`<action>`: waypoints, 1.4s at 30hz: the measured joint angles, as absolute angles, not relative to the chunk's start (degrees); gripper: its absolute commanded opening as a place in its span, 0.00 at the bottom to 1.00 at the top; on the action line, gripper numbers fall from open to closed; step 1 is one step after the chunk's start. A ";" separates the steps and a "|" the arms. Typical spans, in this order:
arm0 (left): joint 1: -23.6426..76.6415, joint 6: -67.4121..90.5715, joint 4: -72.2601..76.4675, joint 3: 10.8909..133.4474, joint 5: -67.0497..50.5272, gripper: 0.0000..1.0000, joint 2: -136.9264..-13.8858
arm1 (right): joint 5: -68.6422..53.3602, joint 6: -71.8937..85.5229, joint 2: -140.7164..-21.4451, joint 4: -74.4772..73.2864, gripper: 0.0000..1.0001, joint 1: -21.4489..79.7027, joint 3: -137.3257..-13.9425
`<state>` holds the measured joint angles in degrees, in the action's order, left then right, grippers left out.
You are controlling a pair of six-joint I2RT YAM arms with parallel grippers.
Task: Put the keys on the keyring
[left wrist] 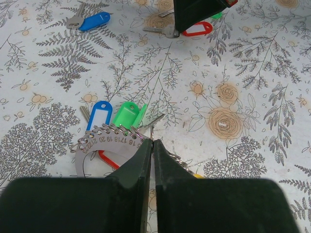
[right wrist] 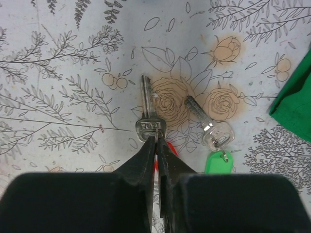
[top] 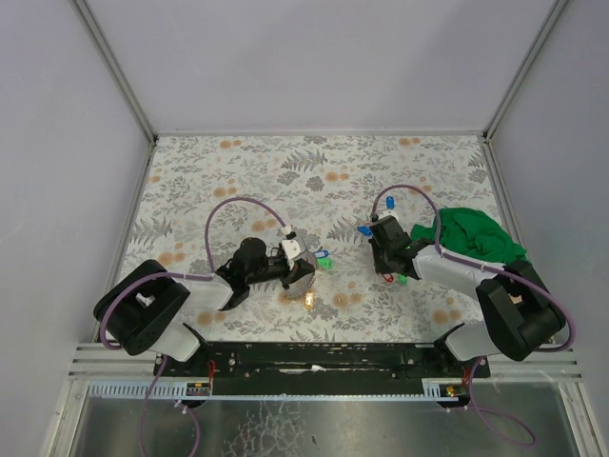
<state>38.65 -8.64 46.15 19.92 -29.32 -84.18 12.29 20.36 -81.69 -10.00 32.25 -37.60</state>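
The keyring point(left wrist: 104, 141), a silvery numbered plate strung with small rings, carries blue point(left wrist: 98, 115), green point(left wrist: 127, 114) and red tags. My left gripper point(left wrist: 153, 141) is shut on a thin wire ring at its edge; from above it sits left of centre point(top: 304, 270). A key point(right wrist: 149, 116) with a red tag lies flat on the table. My right gripper point(right wrist: 157, 141) has its jaws pinched on the small ring at this key's head. Beside it lies a second key point(right wrist: 209, 125) with a green tag point(right wrist: 218, 162). Another key with a blue tag point(left wrist: 95, 21) lies apart.
A green cloth point(top: 478, 234) is bunched at the right, close to the right arm, and shows at the edge of the right wrist view point(right wrist: 296, 107). One more blue-tagged key point(top: 390, 202) lies farther back. The table point(top: 314, 171) has a floral cover and walls around it.
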 measured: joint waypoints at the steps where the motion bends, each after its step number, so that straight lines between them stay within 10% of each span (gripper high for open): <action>1: 38.65 -8.67 46.15 19.92 -29.32 0.00 -84.18 | 12.14 20.53 -81.60 -10.00 0.05 32.25 -37.60; 31: 39.46 -8.64 44.75 20.86 -29.34 0.00 -83.68 | 6.26 27.42 -76.18 -43.20 0.00 37.19 -51.33; 42: 39.81 -8.64 43.62 20.88 -29.08 0.00 -83.00 | 4.86 23.83 -96.18 -42.92 0.04 37.23 -60.23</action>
